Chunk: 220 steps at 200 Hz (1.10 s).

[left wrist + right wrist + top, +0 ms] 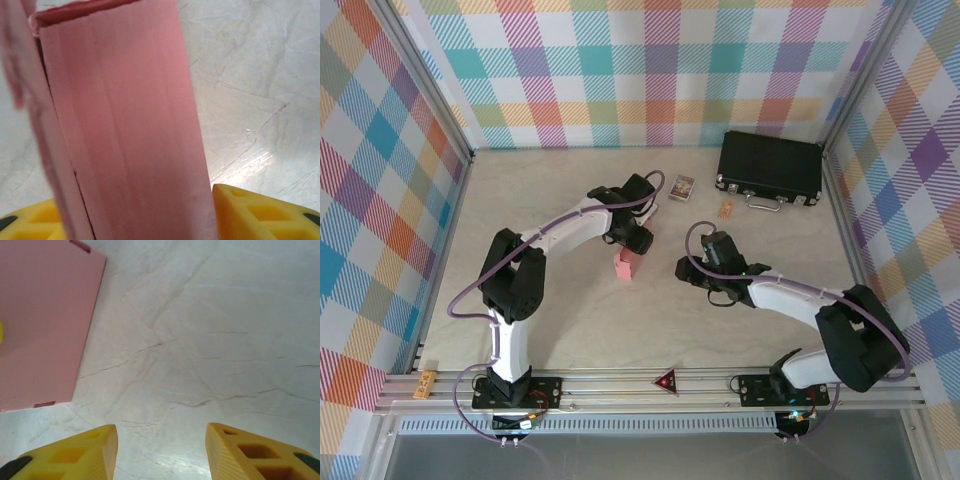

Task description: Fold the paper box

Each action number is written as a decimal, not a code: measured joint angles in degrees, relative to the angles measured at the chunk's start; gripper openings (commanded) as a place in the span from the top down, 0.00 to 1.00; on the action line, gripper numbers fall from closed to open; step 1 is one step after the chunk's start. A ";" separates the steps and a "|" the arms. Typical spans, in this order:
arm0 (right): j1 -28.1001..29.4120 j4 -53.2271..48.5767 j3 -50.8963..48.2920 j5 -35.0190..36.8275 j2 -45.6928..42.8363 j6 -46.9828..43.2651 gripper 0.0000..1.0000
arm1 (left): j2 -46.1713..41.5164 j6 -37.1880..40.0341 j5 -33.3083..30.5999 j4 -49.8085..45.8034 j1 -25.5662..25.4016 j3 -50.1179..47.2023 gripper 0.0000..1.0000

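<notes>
**Overhead view.** Two arms and two claws work over one desk [550,310], which carries one paper box [626,266], one black hard case [770,170], one small printed packet [682,187] and one small orange card [726,208].

- **Paper box:** It is salmon-pink and stands on end near the middle of the desk, well apart from all three checked walls.
- **Claws:** The left claw [628,246] sits directly over the box from the far side. The right claw [688,268] lies near the box on its right, with a strip of bare desk between them.
- **Other items:** The case lies in the far right corner, close to the back wall. The packet and the card are just left of the case and apart from each other.
- **Open room:** The left half of the desk and the near strip before the aluminium rail [620,388] are open surface.

**Left wrist view.** The paper box [125,115] rises upright between the yellow fingers [260,215] of the left claw [132,200].

- The inner edge of the right-hand finger meets the long edge of the box.
- The other finger is largely hidden behind the box's side panel.
- Whether the claw is pinching the box or only bracketing it cannot be told.

**Right wrist view.** The right claw [160,432] is spread, with its two yellow fingers [75,455] apart and only marbled desk [210,340] between them.

- The paper box [40,320] shows as one flat pink face at upper left, clear of both fingers.
- Two small slots are cut along the edges of that face.
</notes>
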 measured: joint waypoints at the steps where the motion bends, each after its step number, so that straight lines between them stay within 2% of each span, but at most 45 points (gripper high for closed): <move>1: -0.07 -0.11 -0.02 0.00 -0.07 -0.02 0.50 | 0.02 0.15 0.00 -0.02 0.00 0.00 0.44; 43: -2.97 -3.89 -1.09 0.22 -4.17 -2.01 0.49 | 0.61 11.67 1.09 0.17 0.00 0.04 0.43; 128: -4.52 -7.41 -2.99 0.42 -9.16 -3.17 0.49 | 2.21 37.86 12.13 -0.90 0.83 2.10 0.43; 175: -4.52 -8.55 -3.91 0.42 -10.19 -3.13 0.48 | 4.76 46.60 15.02 -2.03 1.73 4.92 0.40; 220: -4.55 -9.38 -4.46 0.44 -11.15 -3.13 0.48 | 5.51 50.86 16.28 -3.43 2.29 7.54 0.34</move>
